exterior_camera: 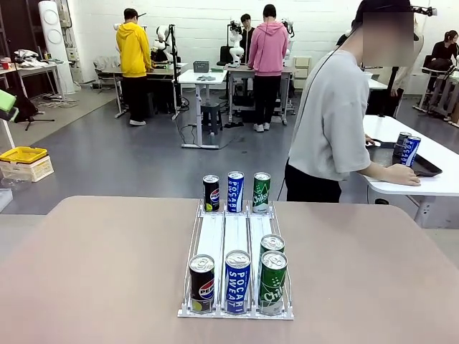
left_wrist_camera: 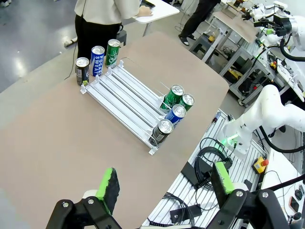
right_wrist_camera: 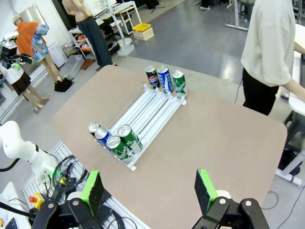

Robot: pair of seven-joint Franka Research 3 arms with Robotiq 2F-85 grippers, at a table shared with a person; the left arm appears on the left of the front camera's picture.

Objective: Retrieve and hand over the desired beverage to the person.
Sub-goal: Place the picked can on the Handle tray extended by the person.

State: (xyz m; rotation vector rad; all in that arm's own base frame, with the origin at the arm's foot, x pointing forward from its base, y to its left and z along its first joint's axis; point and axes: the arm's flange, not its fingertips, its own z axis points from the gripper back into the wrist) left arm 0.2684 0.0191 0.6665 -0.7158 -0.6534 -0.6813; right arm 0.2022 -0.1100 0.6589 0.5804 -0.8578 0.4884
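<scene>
A clear three-lane plastic can rack [exterior_camera: 237,240] sits mid-way across the beige rounded surface [exterior_camera: 93,272], cans lined up at both ends. At the near end stand a black cola can [exterior_camera: 202,284] on the left, a blue-and-white sports-drink can [exterior_camera: 237,282] in the middle, and a green soda can [exterior_camera: 272,282] on the right with a second green can [exterior_camera: 272,246] just behind it; three matching cans stand at the far end.

The person in a light grey T-shirt [exterior_camera: 333,122] stands beyond the far right corner, turned aside to a neighbouring white surface [exterior_camera: 419,154], one hand [exterior_camera: 403,175] resting beside a dark tray holding two more cans. No drink has been indicated that these views reveal, so which beverage is wanted cannot be told.

The left pincer [left_wrist_camera: 164,183] hangs high above the near edge, its green pads spread wide and holding nothing; the right pincer [right_wrist_camera: 150,188] is likewise spread and empty, well clear of the rack.

The sound course seems to be to wait for the person's choice, then come down squarely over a near-end can, straddling it without brushing its close neighbours. The tall, slim cans would likely tip under a sideways nudge, so a level grip around mid-height and a straight lift look safest before carrying it toward the far right.
</scene>
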